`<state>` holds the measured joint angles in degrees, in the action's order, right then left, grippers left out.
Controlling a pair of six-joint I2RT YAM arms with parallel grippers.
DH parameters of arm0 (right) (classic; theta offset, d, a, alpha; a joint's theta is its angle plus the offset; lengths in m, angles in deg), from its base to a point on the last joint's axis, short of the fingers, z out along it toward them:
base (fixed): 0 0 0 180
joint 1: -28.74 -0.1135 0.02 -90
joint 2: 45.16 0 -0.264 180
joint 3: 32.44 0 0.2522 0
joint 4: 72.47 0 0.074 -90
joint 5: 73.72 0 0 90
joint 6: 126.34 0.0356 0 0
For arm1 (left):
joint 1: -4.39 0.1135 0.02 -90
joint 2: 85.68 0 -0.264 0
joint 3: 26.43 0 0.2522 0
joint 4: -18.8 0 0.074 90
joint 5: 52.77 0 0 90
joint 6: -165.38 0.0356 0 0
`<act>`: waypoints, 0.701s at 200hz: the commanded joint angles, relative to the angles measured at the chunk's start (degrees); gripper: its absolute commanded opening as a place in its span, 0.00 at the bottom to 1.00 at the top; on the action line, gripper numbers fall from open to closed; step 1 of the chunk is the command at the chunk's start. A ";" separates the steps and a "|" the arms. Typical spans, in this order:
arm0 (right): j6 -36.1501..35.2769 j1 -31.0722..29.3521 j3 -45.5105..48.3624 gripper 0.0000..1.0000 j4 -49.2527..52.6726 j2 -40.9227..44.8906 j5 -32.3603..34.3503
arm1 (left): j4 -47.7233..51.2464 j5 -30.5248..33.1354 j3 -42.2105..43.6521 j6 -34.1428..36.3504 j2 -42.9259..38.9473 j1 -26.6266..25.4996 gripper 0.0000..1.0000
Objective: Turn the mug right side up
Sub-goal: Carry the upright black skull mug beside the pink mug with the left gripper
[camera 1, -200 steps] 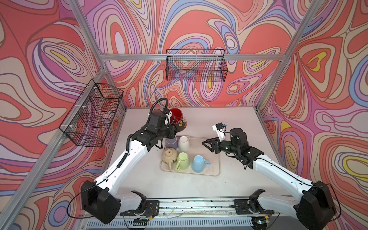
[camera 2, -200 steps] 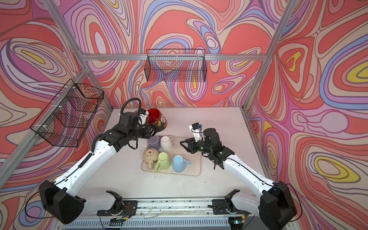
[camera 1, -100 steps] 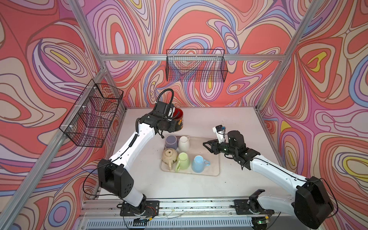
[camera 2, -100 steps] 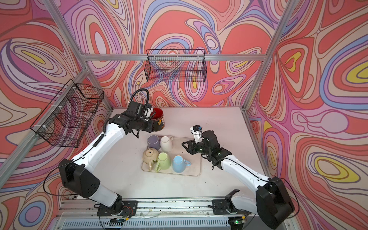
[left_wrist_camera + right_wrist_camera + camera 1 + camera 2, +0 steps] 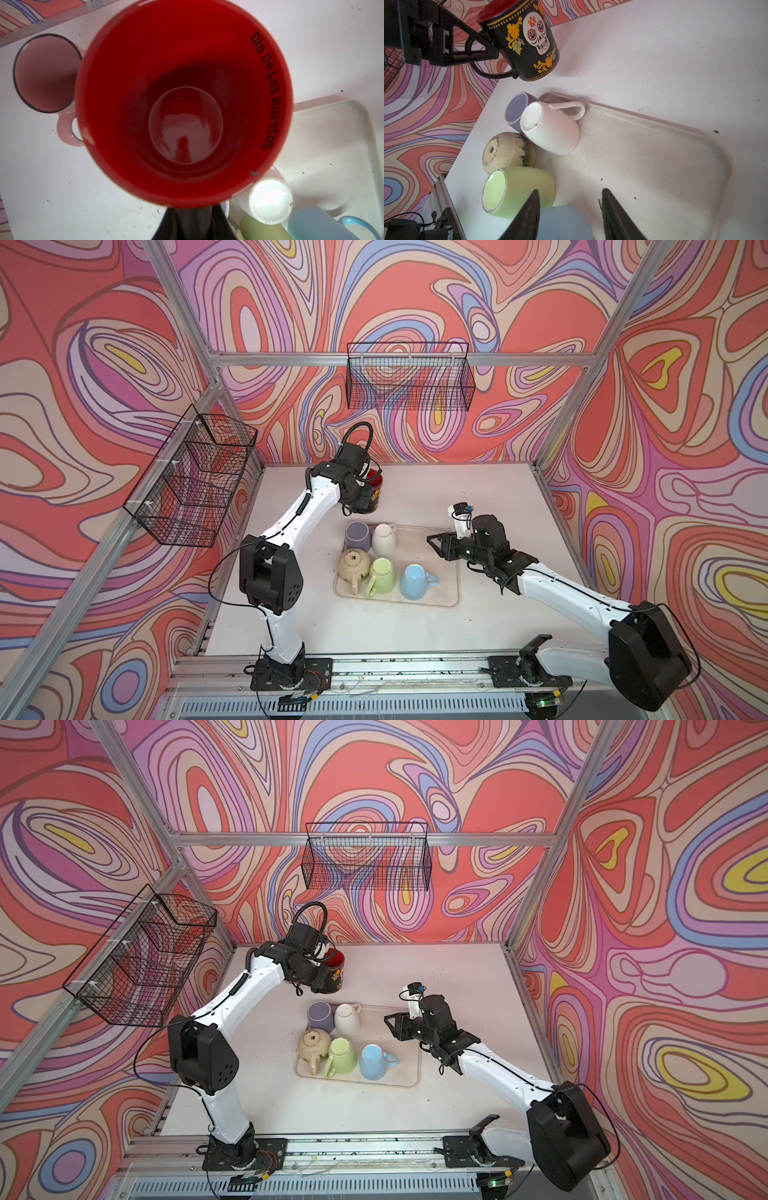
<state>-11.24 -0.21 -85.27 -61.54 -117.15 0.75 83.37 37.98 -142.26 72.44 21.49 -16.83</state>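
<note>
The mug is black with a painted skull and a red inside. Its mouth faces up, and it hangs slightly tilted just over the table behind the tray. My left gripper is shut on its handle, clearest in the right wrist view, where the mug meets the gripper. In the left wrist view the mug's red inside fills the picture. My right gripper stands open and holds nothing, over the tray's right half near the blue mug.
Upside down on the tray stand lavender, white, beige, green and blue mugs. A pale upright mug sits on the table beside the held one. Wire baskets hang on the walls.
My left arm has carried the mug toward the back wall and lower, turning its red mouth upward. My right gripper has shifted a little over the tray and stays open.
</note>
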 commanded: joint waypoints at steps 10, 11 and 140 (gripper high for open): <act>0.81 -0.10 0.72 0.49 -1.04 -2.13 1.40 | -2.44 2.57 -5.56 2.27 1.90 0.43 0.00; 0.82 -0.12 0.73 0.49 -1.08 -2.21 1.44 | -2.41 2.58 -5.67 2.25 1.98 0.45 0.00; 0.77 -0.14 0.75 0.49 -2.09 -5.05 1.61 | -14.20 2.97 -5.97 -1.66 8.97 2.86 0.00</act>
<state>-10.54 -0.21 -85.23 -62.57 -121.67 1.95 78.89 40.25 -147.24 71.96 30.52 -14.66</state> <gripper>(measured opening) 0.492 0.189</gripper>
